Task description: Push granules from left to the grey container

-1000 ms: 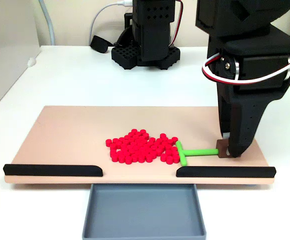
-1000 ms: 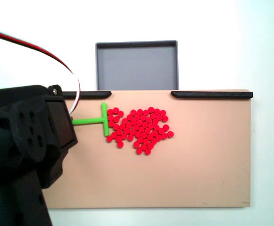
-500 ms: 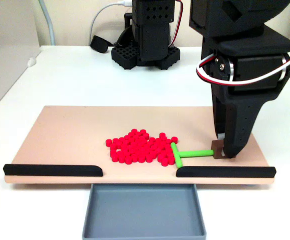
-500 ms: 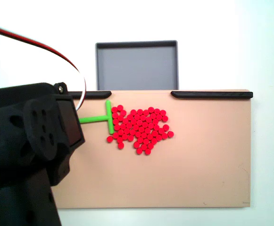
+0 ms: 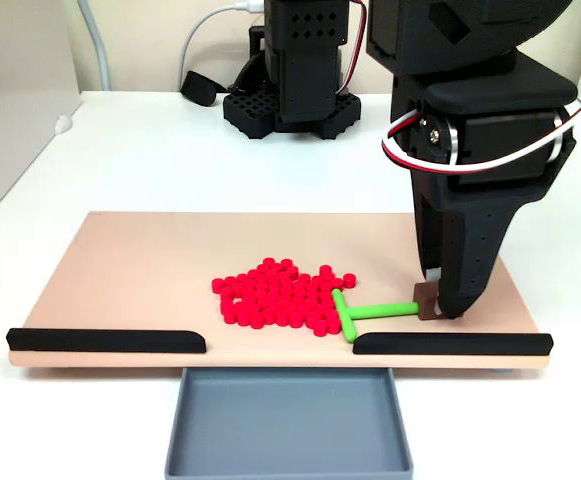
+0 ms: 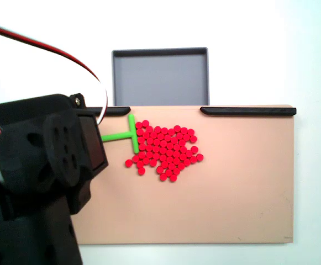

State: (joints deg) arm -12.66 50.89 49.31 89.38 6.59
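Pusher (image 5: pixel 348 315) advanced, granules (image 5: pixel 275 292) packed tighter.

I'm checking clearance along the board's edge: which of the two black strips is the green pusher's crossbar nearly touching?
The black strip on the right in the front fixed view, below the gripper. The green pusher ends at its inner tip; the other strip lies far left.

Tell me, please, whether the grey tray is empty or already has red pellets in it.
Empty. In both fixed views the grey tray shows a bare floor, and all the red pellets lie on the beige board.
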